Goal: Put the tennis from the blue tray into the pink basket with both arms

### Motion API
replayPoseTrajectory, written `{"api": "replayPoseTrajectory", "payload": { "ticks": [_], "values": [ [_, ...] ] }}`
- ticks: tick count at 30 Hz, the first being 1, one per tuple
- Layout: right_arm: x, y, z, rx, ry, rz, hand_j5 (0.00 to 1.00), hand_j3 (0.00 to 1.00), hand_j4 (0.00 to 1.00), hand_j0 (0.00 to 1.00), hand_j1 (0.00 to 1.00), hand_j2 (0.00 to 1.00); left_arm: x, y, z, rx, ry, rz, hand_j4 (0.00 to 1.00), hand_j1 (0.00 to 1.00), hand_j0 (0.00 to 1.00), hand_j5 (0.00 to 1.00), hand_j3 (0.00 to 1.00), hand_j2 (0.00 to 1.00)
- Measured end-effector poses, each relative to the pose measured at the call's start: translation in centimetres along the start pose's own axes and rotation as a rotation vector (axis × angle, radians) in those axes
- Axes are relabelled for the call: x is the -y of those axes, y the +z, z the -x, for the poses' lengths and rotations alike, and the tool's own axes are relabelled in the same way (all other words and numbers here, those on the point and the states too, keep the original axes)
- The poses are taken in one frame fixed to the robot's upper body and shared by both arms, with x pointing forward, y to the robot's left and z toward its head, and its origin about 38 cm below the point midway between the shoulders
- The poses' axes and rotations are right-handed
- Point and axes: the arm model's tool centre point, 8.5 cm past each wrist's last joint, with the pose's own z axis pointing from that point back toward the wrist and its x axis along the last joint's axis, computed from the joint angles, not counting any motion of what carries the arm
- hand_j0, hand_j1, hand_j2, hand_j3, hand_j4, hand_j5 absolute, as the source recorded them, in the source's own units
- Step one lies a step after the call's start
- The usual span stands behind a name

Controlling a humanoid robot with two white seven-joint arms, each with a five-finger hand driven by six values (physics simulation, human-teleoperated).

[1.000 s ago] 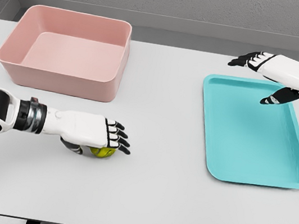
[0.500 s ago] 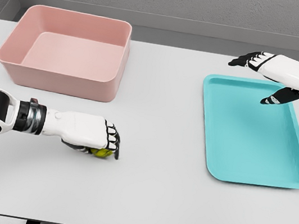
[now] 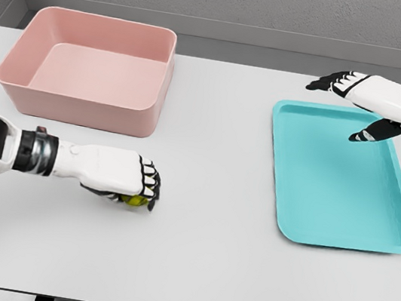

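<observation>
A yellow-green tennis ball (image 3: 134, 201) shows only as a sliver under my left hand (image 3: 131, 184), whose fingers are curled down around it, shut on it just above the white table. The pink basket (image 3: 89, 70) stands behind that hand at the back left, with nothing inside. The blue tray (image 3: 339, 176) lies on the right with nothing on it. My right hand (image 3: 352, 98) hovers open over the tray's far edge, fingers spread and holding nothing.
The white table (image 3: 199, 257) runs to a front edge near the bottom of the view. A grey wall rises behind the basket and the tray. A wide strip of tabletop separates basket and tray.
The left hand's fingers, spread over the ball a second ago, have curled shut on it, and the hand has risen slightly. The right arm has held still.
</observation>
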Motion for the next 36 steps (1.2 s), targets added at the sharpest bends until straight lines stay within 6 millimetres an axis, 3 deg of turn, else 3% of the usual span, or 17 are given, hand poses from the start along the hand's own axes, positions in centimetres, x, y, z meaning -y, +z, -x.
{"api": "replayPoseTrajectory", "payload": {
  "ticks": [15, 28, 36],
  "values": [
    [0.0, 0.0, 0.0, -0.001, 0.0, 0.0, 1.0, 1.0, 1.0, 1.0, 1.0, 1.0, -5.8, 3.2, 1.3, -0.03, -0.08, -0.073, 0.6, 0.6, 0.6, 0.6, 0.6, 0.6],
    [0.0, 0.0, -0.1, 0.003, 0.001, 0.0, 1.0, 1.0, 1.0, 1.0, 1.0, 1.0, -7.6, 5.1, 2.3, -0.068, -0.099, -0.088, 0.6, 0.6, 0.6, 0.6, 0.6, 0.6],
    [0.0, 0.1, 0.0, 0.001, 0.002, 0.0, 1.0, 1.0, 1.0, 1.0, 1.0, 1.0, -8.7, 6.2, 4.2, -0.121, -0.098, -0.098, 0.6, 0.6, 0.6, 0.6, 0.6, 0.6]
  ]
}}
